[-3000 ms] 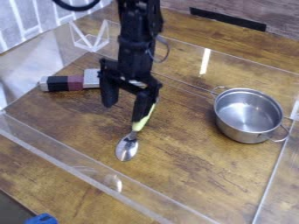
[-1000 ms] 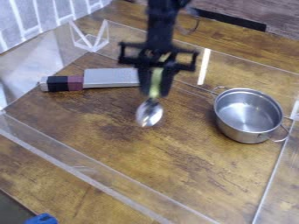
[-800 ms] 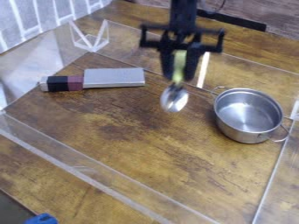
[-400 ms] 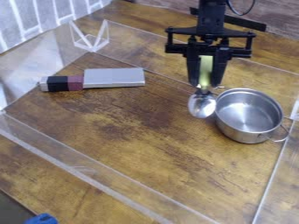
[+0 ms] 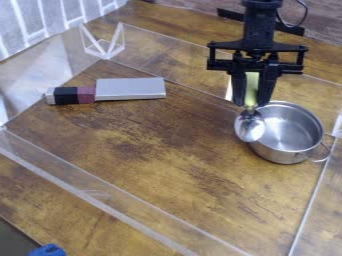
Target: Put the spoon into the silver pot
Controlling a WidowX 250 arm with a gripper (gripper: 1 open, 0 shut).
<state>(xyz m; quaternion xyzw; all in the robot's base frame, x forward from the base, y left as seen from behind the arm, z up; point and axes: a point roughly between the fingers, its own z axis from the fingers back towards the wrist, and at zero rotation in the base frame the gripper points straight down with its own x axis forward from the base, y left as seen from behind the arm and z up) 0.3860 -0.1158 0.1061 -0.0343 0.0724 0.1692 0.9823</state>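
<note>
Holding spoon (image 5: 250,122) in gripper (image 5: 250,88), right of centre; low bowl risking catching pot's (image 5: 286,156) rim.

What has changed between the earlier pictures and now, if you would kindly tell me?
The end effector gripped and lifted the yellow-green-handled silver spoon, carrying it rightward to the round steel pot. The pot and flat grey block stayed put.

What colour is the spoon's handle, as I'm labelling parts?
The handle is pale yellow-green, best seen in the camera view.
</note>
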